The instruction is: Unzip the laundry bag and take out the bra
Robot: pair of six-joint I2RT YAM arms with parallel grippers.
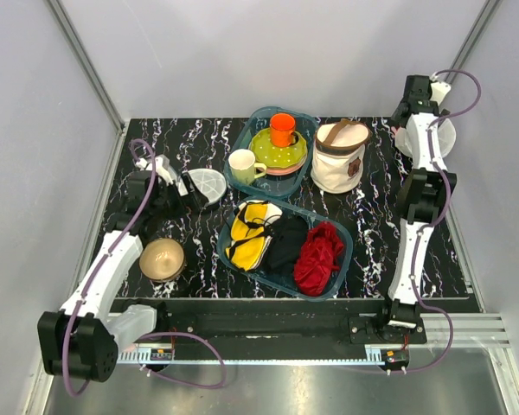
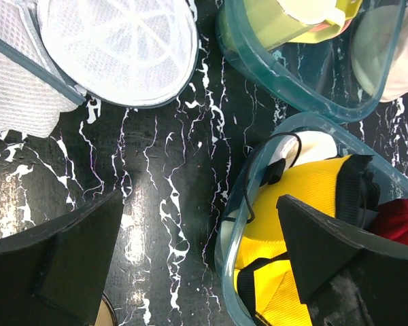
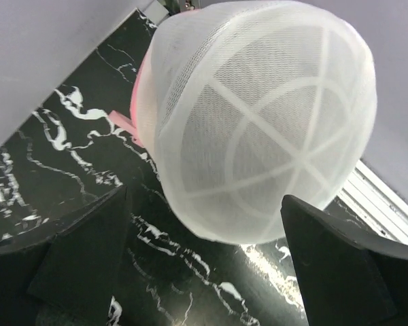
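Observation:
The laundry bag [image 3: 258,129] is a white mesh dome with pink trim [image 3: 132,115] on its left side. It sits on the black marble table at the far right corner. In the top view it [image 1: 447,137] is mostly hidden behind my right arm. My right gripper [image 3: 204,251] is open and empty, just short of the bag with the jaws either side of its near edge; it also shows in the top view [image 1: 413,111]. My left gripper [image 2: 200,251] is open and empty over bare table at the left [image 1: 186,194]. The bra is in the clear tray.
A grey-trimmed white mesh disc and pouch [image 2: 119,47] lie by my left gripper. A tan bowl [image 1: 162,259] sits front left. A clear tray [image 1: 342,259] holds yellow, black and red cloth. A back tray [image 1: 242,143] holds plates, an orange cup and a mug. A cream basket [image 1: 340,157] stands beside it.

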